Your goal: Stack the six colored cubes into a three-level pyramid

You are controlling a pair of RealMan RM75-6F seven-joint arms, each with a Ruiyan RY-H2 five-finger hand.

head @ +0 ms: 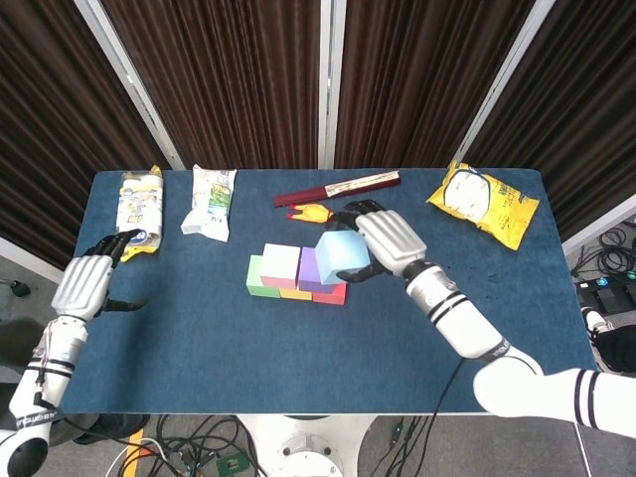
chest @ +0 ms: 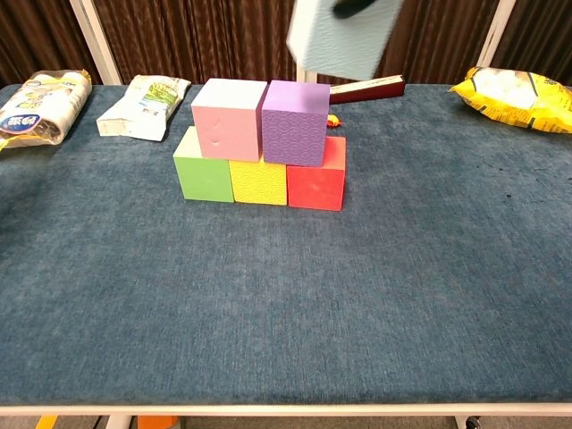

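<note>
My right hand [head: 388, 241] holds a light blue cube [head: 342, 255] [chest: 344, 36] in the air, just above and right of the stack. On the table, a green cube [chest: 203, 168], a yellow cube [chest: 259, 181] and a red cube [chest: 316, 184] form the bottom row. A pink cube [chest: 229, 120] and a purple cube [chest: 296, 122] sit on top of them. My left hand [head: 83, 282] hovers at the table's left edge, fingers apart, holding nothing.
Two snack packs [head: 138, 209] [head: 210, 201] lie at the back left. A dark red stick [head: 338, 187] and a small rubber chicken [head: 316, 214] lie behind the stack. A yellow chip bag [head: 483, 202] sits at the back right.
</note>
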